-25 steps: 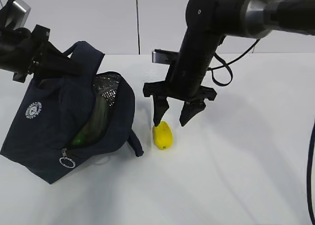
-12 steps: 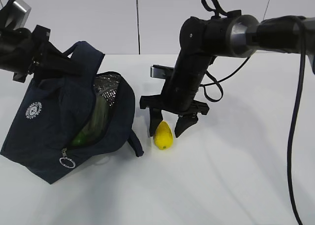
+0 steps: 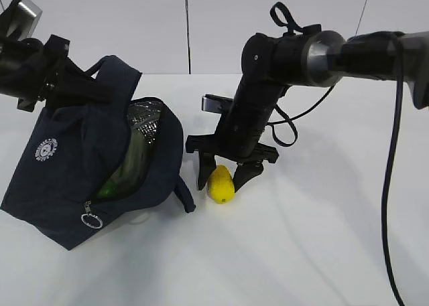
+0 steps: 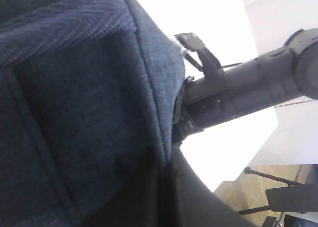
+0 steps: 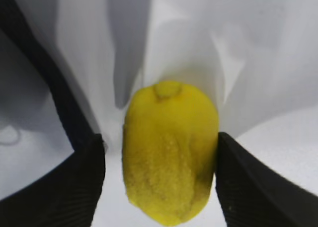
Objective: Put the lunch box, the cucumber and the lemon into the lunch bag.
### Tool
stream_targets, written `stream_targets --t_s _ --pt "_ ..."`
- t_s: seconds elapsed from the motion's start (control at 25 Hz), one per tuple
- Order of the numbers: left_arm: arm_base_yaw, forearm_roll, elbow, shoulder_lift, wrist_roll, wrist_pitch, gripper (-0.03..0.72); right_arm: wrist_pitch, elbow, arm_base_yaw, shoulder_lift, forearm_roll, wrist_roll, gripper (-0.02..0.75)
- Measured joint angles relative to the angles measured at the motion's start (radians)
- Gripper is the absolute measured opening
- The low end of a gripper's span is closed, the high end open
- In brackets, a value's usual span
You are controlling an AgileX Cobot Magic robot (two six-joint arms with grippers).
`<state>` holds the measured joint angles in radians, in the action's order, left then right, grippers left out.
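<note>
The navy lunch bag [image 3: 67, 165] stands tilted at the left with its top open, showing the silver lining. Inside, a pale green lunch box edge [image 3: 137, 155] and a green cucumber [image 3: 109, 185] show. My left gripper [image 3: 84, 86] is shut on the bag's upper edge and holds it up. In the left wrist view the bag fabric [image 4: 74, 113] fills the left of the frame and hides the jaws. The yellow lemon [image 3: 221, 184] lies on the table beside the bag. My right gripper [image 3: 223, 175] is open and straddles the lemon [image 5: 169, 152]. The right finger touches it; the left finger [image 5: 74, 182] stands slightly apart.
The white table [image 3: 301, 252] runs to a white wall behind. The bag's loose handle [image 3: 184, 192] lies on the table just left of the lemon. The right arm [image 4: 238, 93] shows past the bag in the left wrist view.
My right gripper has come down and slightly left, so its fingers now stand on both sides of the lemon. The lemon, the bag and the left gripper have not moved.
</note>
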<state>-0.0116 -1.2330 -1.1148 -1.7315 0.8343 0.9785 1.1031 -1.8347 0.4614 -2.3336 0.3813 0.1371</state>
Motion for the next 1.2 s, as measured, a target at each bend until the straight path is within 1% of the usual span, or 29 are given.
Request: stream_targets --t_s 0.48,0.56,0.72,0.8,1.0,1.2 --pt "0.0 0.0 0.0 0.0 0.0 -0.001 -0.009 0.013 -0.004 0.002 -0.021 0.005 -0.012 0.507" --pt "0.0 0.0 0.0 0.0 0.0 -0.001 -0.009 0.015 -0.004 0.002 -0.021 0.005 -0.015 0.486" --pt "0.0 0.0 0.0 0.0 0.0 -0.001 -0.009 0.017 -0.004 0.002 -0.023 0.005 -0.023 0.403" --pt "0.0 0.0 0.0 0.0 0.0 -0.001 -0.009 0.02 -0.004 0.002 -0.023 0.005 -0.027 0.377" --pt "0.0 0.0 0.0 0.0 0.0 -0.001 -0.009 0.052 -0.004 0.002 -0.023 0.008 -0.04 0.356" --pt "0.0 0.0 0.0 0.0 0.0 -0.001 -0.009 0.081 -0.004 0.002 -0.027 0.069 -0.116 0.354"
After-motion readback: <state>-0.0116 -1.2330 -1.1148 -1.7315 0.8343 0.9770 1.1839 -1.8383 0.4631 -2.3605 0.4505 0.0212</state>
